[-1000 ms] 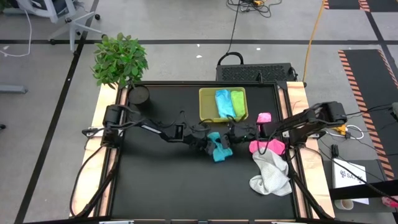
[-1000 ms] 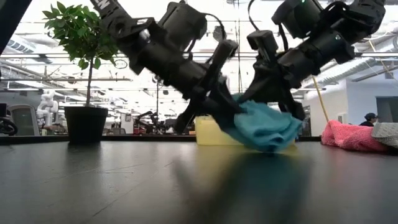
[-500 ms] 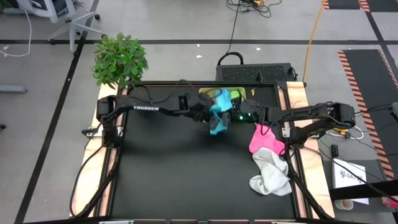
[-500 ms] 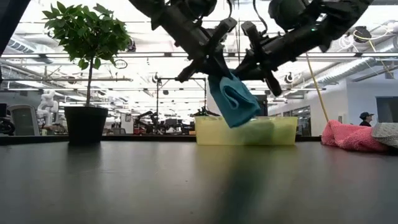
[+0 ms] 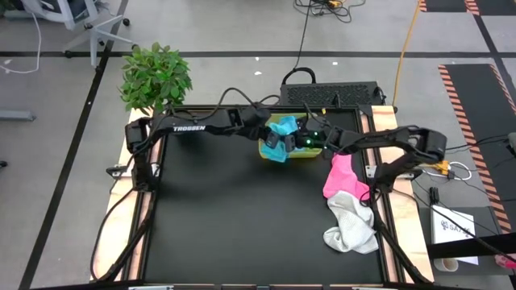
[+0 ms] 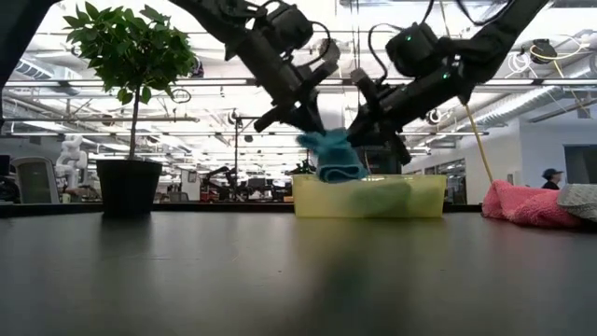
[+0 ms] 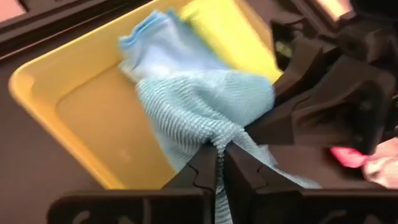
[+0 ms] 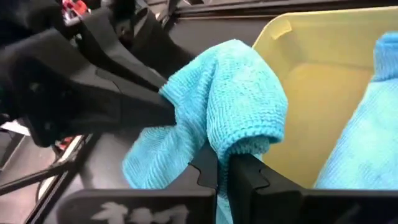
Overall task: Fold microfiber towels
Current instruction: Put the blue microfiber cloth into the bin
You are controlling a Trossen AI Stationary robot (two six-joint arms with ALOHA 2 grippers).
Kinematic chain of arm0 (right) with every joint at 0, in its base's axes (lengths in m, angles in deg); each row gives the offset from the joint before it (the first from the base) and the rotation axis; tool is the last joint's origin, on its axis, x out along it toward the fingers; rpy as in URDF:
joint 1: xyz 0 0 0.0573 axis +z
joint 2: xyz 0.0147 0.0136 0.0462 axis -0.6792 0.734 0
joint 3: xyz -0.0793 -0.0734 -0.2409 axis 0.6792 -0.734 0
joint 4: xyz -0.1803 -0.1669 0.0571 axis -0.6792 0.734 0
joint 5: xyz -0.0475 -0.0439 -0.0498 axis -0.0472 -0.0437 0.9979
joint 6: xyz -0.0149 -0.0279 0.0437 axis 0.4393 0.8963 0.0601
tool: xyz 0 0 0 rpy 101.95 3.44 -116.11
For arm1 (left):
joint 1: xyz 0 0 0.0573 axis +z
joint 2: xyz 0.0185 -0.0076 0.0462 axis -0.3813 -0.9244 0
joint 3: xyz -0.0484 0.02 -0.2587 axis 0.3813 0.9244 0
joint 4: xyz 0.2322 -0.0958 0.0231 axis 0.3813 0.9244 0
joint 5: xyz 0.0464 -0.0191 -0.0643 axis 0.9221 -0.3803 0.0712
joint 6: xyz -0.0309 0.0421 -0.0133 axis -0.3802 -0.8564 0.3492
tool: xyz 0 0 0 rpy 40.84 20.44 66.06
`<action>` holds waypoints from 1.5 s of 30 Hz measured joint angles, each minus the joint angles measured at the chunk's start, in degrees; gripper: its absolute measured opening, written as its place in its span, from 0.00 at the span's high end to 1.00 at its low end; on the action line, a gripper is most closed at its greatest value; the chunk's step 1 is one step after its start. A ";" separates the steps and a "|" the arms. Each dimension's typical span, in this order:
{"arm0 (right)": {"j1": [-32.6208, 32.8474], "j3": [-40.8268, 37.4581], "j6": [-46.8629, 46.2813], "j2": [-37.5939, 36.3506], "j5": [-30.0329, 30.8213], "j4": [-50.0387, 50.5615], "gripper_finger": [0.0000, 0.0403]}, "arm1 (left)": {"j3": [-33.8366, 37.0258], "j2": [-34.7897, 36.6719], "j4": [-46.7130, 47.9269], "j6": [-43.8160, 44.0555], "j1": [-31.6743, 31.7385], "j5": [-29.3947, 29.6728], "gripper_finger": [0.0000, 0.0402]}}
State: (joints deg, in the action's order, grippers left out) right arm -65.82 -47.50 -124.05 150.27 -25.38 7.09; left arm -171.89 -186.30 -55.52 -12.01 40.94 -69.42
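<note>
Even overhead lighting; bright ceiling lights backlight the low view at twelve o'clock, silhouetting the arms. Teal towel (image 6: pixel 332 157) fairly sharp; left wrist view soft.

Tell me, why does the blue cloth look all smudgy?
In the low view the teal towel is fairly sharp, dark against bright ceiling lights; in the left wrist view the light blue towel and yellow tray behind it look soft.

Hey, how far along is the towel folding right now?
Done: a light blue towel already lies in the yellow tray. In hand: both tools, left tool and right tool, hold the folded teal towel above the tray. Left: the pink towel and white towel lie unfolded.
</note>
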 joint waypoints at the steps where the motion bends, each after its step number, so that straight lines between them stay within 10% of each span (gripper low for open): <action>1: -0.38 0.00 0.18 0.97 -0.46 -1.17 1.00 | 0.58 0.00 0.03 0.41 0.22 0.08 0.95; 31: -5.29 -0.02 4.48 3.52 -1.53 -0.92 1.00 | 7.12 -4.42 -14.27 9.72 1.22 -3.66 0.90; 45: -7.12 -0.02 6.85 3.49 -1.52 0.20 0.99 | 7.08 -4.39 -10.21 0.63 1.84 -5.99 0.86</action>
State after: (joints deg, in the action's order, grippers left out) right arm -72.94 -47.52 -117.21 153.76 -26.90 7.29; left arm -164.81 -190.69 -65.73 -11.38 42.78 -75.41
